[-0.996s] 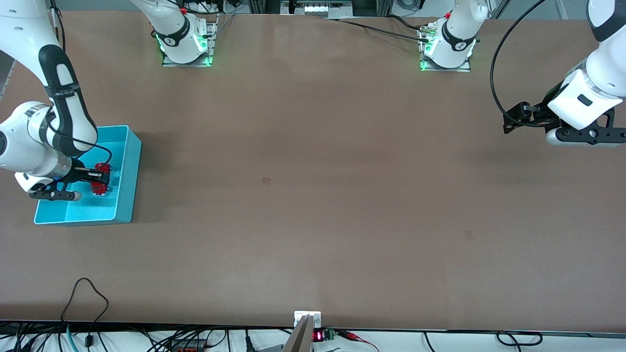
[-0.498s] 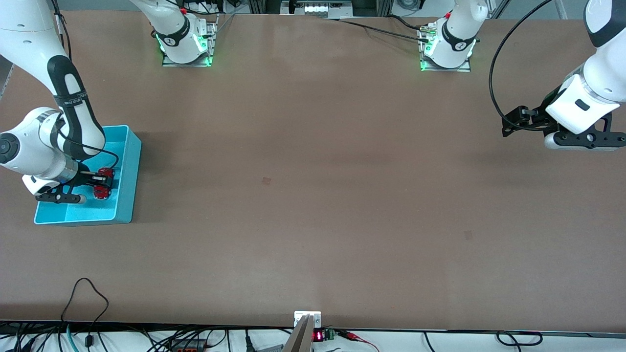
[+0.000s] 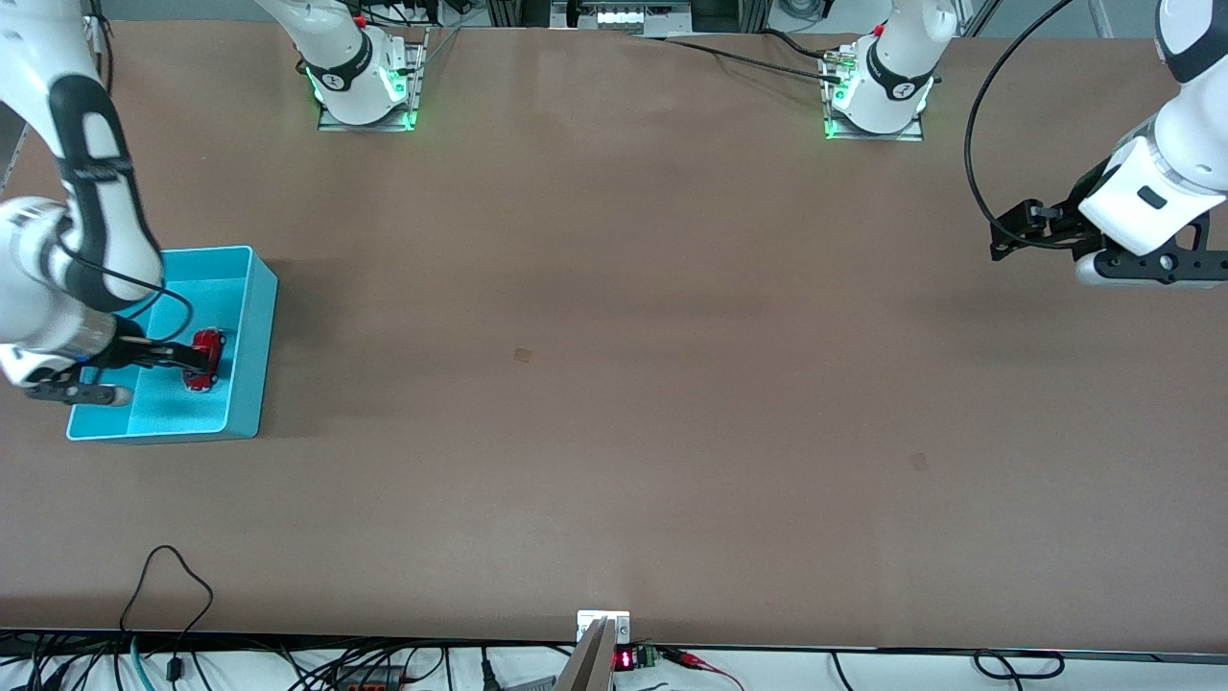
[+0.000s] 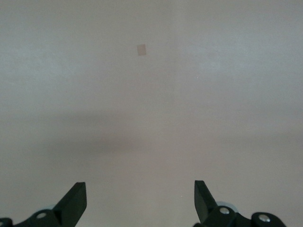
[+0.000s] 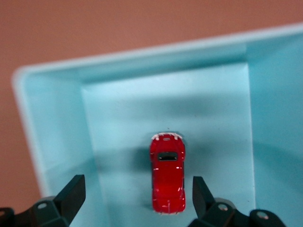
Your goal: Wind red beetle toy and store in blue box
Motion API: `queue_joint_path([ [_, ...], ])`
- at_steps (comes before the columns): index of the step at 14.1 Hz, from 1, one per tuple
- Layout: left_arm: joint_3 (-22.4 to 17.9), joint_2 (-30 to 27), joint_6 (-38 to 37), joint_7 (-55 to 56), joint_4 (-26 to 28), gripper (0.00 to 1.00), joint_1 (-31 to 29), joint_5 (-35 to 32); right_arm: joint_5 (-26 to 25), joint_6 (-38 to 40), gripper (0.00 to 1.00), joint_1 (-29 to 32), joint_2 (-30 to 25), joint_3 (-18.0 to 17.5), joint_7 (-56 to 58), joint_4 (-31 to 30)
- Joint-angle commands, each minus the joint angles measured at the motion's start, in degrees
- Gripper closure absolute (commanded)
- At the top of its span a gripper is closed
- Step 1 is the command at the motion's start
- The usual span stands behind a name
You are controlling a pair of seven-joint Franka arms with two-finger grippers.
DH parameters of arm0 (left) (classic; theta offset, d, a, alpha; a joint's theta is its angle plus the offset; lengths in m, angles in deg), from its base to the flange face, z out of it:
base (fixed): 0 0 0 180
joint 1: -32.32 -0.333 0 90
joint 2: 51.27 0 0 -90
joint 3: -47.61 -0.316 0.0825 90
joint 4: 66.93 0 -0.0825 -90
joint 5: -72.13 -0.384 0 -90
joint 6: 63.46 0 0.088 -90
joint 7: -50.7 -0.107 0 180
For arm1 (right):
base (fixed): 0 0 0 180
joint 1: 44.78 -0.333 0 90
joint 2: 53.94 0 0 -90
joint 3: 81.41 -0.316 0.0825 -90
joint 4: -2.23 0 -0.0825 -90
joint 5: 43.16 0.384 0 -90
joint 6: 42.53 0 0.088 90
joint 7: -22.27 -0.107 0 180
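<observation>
Red beetle toy (image 5: pixel 167 174) sits on blue box (image 3: pixel 251 331) floor, directly under right gripper (image 5: pixel 135 191), wide open w/ nothing held, long axis parallel to fingers; left gripper (image 4: pixel 140 201) open, empty, waiting well apart.

You had open table (image 3: pixel 614 384) between the arms. The blue box (image 3: pixel 251 326) walls closed in around the red beetle toy (image 3: pixel 204 360); the right gripper (image 3: pixel 197 357), fingers spread, occupied the room above it.
</observation>
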Motion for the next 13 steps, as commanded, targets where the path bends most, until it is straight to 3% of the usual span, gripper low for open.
queue_joint_path([
  [1,0.29,-0.44,-1.39,-0.97,-0.83,0.0,-0.22,-1.1,0.93,9.39,0.0,-0.75,-3.71,-0.52,-1.28,7.13],
  [4,0.37,-0.44,-1.13,-0.88,-0.83,0.0,-0.22,-1.1,0.23,18.8,0.0,-2.67,-7.14,-1.13,-3.54,14.17],
  [8,0.55,-0.27,-0.6,-1.06,-0.92,0.0,-0.13,-0.75,-0.12,27.59,0.0,-6.98,-13.63,-1.4,-12.17,15.77],
  [11,0.2,-0.09,-0.25,-1.41,-1.18,0.0,-0.13,-1.1,-0.21,32.17,0.0,-3.05,-16.46,-5.35,-12.35,18.21],
  [13,-0.15,0.0,-2.43,-0.63,-5.46,0.0,-0.13,-1.01,-0.39,33.49,0.0,-0.93,-16.55,-6.41,-12.35,18.5],
])
